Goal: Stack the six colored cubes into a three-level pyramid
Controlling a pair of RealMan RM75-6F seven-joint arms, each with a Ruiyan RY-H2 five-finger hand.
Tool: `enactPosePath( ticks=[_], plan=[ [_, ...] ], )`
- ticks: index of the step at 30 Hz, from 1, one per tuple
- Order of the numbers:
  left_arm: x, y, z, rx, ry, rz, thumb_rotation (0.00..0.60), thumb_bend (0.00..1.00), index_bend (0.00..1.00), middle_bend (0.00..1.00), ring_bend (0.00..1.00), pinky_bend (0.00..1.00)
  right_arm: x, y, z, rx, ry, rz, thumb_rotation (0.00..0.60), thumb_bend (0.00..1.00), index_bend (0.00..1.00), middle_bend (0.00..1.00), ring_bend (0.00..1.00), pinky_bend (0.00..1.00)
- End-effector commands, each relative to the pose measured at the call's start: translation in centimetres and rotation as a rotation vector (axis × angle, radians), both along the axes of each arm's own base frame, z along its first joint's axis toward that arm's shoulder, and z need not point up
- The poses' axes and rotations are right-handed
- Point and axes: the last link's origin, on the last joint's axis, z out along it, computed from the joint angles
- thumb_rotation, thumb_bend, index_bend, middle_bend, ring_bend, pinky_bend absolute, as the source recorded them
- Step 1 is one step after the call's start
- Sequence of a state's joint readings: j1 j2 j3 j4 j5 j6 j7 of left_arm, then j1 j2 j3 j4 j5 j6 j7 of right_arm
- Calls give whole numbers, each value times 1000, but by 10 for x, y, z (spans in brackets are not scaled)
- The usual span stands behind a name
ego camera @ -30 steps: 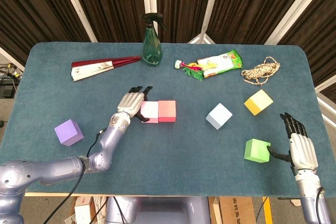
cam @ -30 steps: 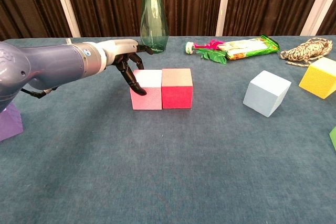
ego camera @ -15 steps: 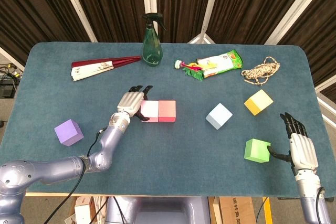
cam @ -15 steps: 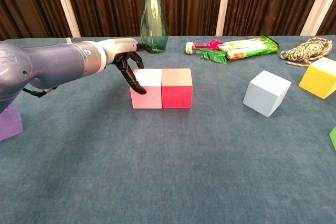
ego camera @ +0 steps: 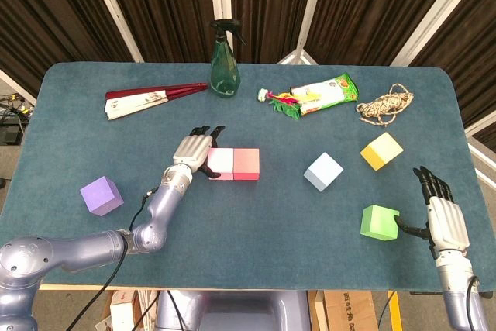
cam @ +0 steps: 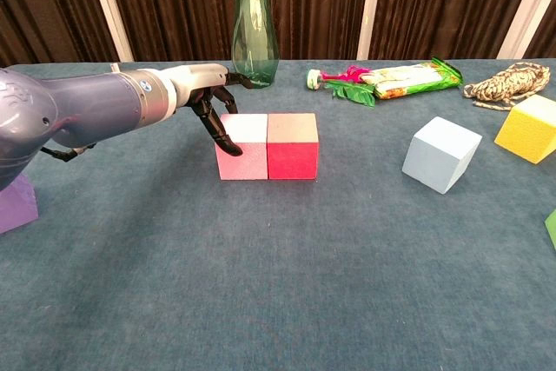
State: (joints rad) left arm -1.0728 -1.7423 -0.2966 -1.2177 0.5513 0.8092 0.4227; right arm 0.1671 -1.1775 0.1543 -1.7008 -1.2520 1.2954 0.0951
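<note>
- From the head view, my left hand (ego camera: pixel 195 150) rests against the left side of the pale pink cube (ego camera: pixel 221 163), fingers behind it, gripping nothing.
- That cube sits flush against the red cube (ego camera: pixel 246 163) near the table's middle; I judge these two the start of the bottom row.
- My right hand (ego camera: pixel 442 213) hovers just right of the green cube (ego camera: pixel 378 222), fingers spread, thumb close to the cube; whether it touches I cannot tell.
- Well apart lie the purple cube (ego camera: pixel 101 194), light blue cube (ego camera: pixel 322 170) and yellow cube (ego camera: pixel 381 150).
- From the chest view, my left thumb is at the pink cube's front face, the other fingers behind it; the pair stands level and aligned.
- By my reckoning, one base cube and both upper levels remain.
</note>
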Motion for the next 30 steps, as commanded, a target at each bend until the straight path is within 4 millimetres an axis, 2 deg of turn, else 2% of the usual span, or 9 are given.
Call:
enactPosePath(
  ticks=[1,7,15,22,30],
  plan=[
    [1,0,-1,0,-2,2,600,190,59,413,55,11,0,0,0,1,0,1,600,266,0,0,0,0],
    [1,-1,-4,-5,0,4,600,186,47,339,54,11,0,0,0,-1,0,-1,600,266,0,0,0,0],
    [-1,-2,-4,-5,15,3,600,119,0,149,32,10,0,0,0,0,0,-2,600,267,0,0,0,0],
    [-3,-2,1,-2,21,8,600,84,0,83,0,0,0,0,0,1,-1,-1,600,266,0,0,0,0],
    [-10,-3,15,-4,62,4,600,83,0,48,0,0,1,1,0,1,0,1,600,266,0,0,0,0]
  ],
)
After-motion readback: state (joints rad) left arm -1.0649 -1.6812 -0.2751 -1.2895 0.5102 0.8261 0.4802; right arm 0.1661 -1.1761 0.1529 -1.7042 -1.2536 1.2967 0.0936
